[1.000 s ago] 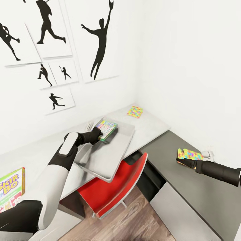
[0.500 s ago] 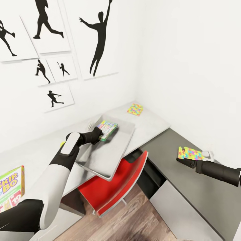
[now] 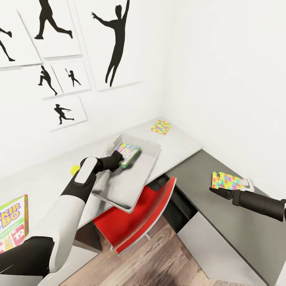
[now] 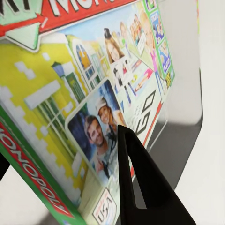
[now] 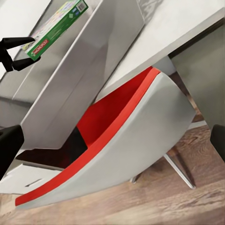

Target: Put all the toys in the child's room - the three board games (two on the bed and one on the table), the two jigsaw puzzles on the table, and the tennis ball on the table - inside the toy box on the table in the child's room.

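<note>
My left jaws (image 3: 117,160) are clamped on the Monopoly box (image 3: 127,154), held over the far end of the grey toy box (image 3: 123,186) on the bench (image 3: 178,149); in the left wrist view the Monopoly box (image 4: 89,93) is cut off at the edges. My right jaws (image 3: 219,192) (fingers spread apart, empty) hover near one jigsaw puzzle (image 3: 225,181). A second jigsaw puzzle (image 3: 160,127) lies by the corner. One tennis ball (image 3: 74,170) peeks from behind my arm. A Skip-Bo box (image 3: 12,228) is half cropped.

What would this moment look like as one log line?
left hand: holds green Monopoly board game | over grey toy box | right hand: open
</note>
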Tool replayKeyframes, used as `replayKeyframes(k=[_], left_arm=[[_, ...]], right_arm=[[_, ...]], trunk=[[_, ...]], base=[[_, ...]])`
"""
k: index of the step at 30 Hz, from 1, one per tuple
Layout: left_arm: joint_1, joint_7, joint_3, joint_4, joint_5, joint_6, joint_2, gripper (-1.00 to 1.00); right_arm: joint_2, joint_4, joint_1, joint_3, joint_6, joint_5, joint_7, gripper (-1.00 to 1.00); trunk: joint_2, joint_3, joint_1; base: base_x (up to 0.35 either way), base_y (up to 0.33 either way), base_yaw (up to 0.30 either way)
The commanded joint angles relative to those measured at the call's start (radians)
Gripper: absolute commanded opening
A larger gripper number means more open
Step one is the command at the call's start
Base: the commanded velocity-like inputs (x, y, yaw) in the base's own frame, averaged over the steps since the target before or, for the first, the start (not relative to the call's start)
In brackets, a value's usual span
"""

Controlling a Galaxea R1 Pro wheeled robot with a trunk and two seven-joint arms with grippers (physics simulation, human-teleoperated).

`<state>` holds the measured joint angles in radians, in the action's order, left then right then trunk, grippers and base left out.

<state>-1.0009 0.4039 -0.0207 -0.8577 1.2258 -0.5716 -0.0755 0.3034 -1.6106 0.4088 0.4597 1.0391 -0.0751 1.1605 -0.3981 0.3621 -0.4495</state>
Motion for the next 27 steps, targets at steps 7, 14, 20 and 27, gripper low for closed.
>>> replayKeyframes(k=[7,14,20,27], left_arm=[[-0.002,-0.004,-0.001,-0.001,0.009,0.012,-0.002,-1.00],[-0.005,-0.030,-0.001,0.011,0.005,0.016,-0.002,-1.00],[-0.006,-0.036,0.000,0.016,-0.009,0.017,-0.002,-1.00],[-0.010,-0.039,0.001,0.018,-0.018,0.018,-0.003,-1.00]], right_arm=[[0.000,0.000,0.001,0.001,0.008,-0.006,0.000,1.00],[0.000,0.000,0.001,0.002,0.008,-0.007,-0.001,1.00],[0.000,0.000,0.001,0.003,0.008,-0.007,0.000,1.00],[0.000,0.000,0.001,0.002,0.008,-0.008,0.001,1.00]], trunk=[[-0.002,0.013,0.000],[-0.002,0.024,0.000],[-0.002,0.034,0.000],[-0.002,0.046,0.000]], base=[[0.000,0.000,0.000],[0.000,0.000,0.000],[0.000,0.000,0.000],[0.000,0.000,0.000]])
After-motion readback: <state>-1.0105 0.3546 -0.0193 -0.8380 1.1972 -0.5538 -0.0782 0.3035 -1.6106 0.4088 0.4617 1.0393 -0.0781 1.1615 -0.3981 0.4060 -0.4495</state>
